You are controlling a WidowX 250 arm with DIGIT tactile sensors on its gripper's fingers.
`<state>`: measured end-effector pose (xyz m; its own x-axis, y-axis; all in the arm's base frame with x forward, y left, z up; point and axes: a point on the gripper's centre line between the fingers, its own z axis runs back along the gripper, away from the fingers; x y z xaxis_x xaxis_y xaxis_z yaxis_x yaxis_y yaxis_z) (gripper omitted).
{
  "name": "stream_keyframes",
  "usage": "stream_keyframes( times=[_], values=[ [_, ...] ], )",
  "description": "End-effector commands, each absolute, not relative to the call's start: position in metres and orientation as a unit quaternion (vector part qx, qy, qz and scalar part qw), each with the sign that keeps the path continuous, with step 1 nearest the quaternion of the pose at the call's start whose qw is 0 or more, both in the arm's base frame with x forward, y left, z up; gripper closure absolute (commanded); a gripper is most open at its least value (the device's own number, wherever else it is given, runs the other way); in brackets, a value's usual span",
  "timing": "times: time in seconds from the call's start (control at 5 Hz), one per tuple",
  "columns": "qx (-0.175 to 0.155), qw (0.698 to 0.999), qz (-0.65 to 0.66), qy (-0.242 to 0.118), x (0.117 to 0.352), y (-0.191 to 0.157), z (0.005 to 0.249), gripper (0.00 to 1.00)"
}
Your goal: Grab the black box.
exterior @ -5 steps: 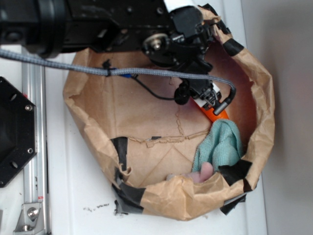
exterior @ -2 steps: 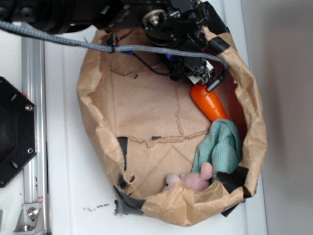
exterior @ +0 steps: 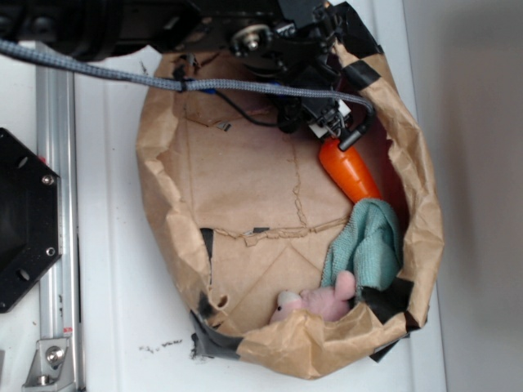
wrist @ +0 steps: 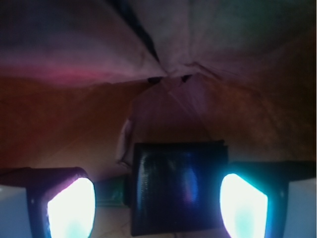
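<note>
In the wrist view the black box [wrist: 178, 188] lies flat on the brown paper floor of the bag, a glossy dark square between my two glowing fingertips. My gripper [wrist: 153, 206] is open around it: the right pad [wrist: 242, 203] sits close to the box's right edge, and a gap shows between the box and the left pad [wrist: 64, 208]. Something small and green lies in that gap. In the exterior view my gripper [exterior: 323, 122] reaches down into the top right corner of the paper bag [exterior: 245, 188], and the arm hides the box there.
In the bag lie an orange toy carrot [exterior: 351, 173] just below the gripper, a teal cloth [exterior: 368, 245] and a pink plush toy [exterior: 323, 302]. The bag's wall [wrist: 74, 49] rises close ahead. A black octagonal plate [exterior: 20, 220] and a metal rail [exterior: 57, 163] stand left.
The arm has moved up toward the bag's top right corner, uncovering the carrot. The bag's rim has shifted and narrowed, and the pink plush now shows more.
</note>
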<state>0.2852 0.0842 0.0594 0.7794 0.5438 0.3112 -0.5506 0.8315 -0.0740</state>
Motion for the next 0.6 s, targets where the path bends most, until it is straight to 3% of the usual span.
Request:
stream_keyframes(
  times=[0.0,0.4],
  values=[
    [0.012,0.952,0.271,-0.143,0.2694,0.0851,0.059,0.0],
    [0.021,0.947,0.284,-0.15,0.2703,0.0898,0.0609,0.0]
  ],
)
